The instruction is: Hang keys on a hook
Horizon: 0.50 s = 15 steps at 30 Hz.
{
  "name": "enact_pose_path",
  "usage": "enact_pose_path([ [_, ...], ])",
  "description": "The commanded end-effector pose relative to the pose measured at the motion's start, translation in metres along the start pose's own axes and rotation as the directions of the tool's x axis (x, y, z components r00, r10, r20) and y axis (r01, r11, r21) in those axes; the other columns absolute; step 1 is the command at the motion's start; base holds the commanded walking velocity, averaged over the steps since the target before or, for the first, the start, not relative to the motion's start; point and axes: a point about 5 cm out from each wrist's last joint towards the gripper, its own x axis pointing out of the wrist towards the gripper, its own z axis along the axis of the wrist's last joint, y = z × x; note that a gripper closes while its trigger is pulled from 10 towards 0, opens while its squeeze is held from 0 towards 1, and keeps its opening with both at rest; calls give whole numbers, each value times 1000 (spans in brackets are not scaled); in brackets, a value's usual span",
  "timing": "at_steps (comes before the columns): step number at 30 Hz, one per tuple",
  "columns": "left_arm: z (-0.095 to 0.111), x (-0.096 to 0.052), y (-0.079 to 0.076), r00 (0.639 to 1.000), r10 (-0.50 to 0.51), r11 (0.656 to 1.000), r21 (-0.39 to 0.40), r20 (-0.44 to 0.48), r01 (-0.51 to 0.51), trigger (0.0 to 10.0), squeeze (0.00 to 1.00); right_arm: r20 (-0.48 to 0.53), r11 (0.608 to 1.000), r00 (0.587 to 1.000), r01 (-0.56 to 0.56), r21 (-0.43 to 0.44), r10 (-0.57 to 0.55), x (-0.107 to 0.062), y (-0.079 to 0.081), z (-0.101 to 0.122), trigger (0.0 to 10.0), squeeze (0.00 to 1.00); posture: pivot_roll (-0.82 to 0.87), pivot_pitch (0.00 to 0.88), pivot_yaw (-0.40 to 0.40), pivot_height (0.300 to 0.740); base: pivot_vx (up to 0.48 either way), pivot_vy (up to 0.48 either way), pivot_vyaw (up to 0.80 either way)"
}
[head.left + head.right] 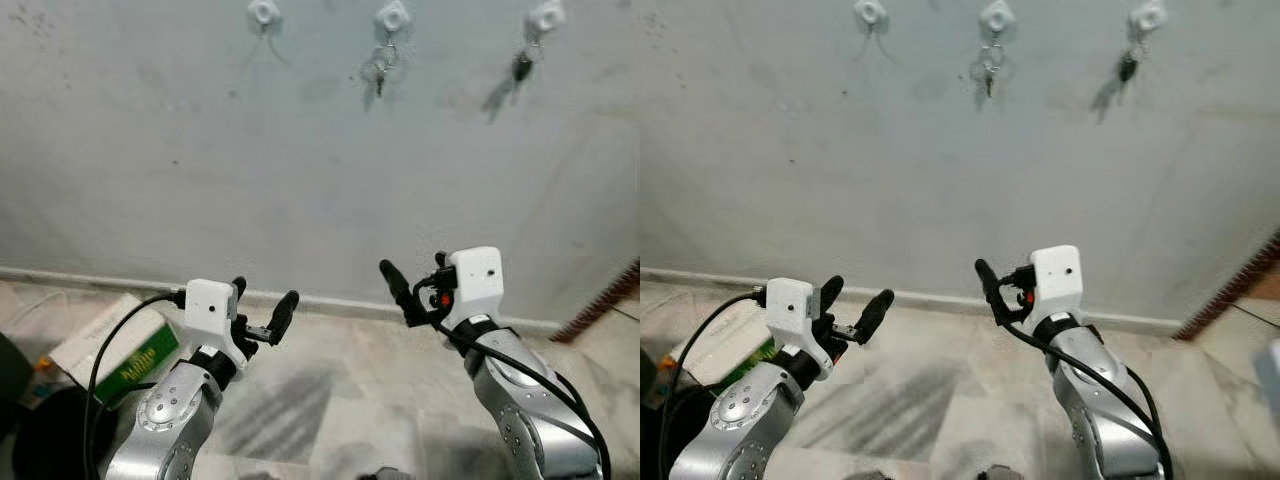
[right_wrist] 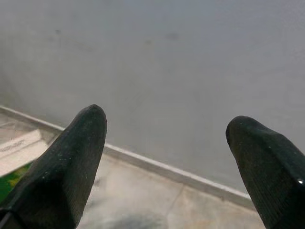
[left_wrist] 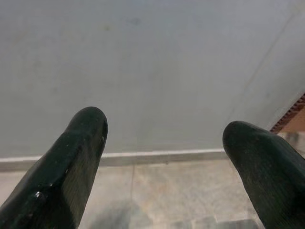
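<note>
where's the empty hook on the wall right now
The empty hook is high on the wall in the left eye view, the leftmost of three, just left of the middle hook that carries keys.

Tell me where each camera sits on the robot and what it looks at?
Left eye view: on the head, looking down at the wall with three hooks, two with keys; left gripper and right gripper show.
Right eye view: beside it, same scene.
Left wrist view: along its black fingers at wall and floor.
Right wrist view: along its fingers likewise.
Both wrist views share the skirting.
</note>
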Motion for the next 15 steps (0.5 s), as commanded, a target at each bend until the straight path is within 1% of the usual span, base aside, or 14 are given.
enact_pose_path([
  [1,2,0,1,1000,9,1000,0,6,-9,10000,0,9,1000,1000,-5,-4,5,0,1,3,10000,0,-10,125,35,740,0,0,0],
  [15,2,3,4,1000,20,999,-28,4,-20,10000,0,5,1000,1000,-1,-4,1,0,1,3,10000,0,-14,122,31,740,0,0,0],
])
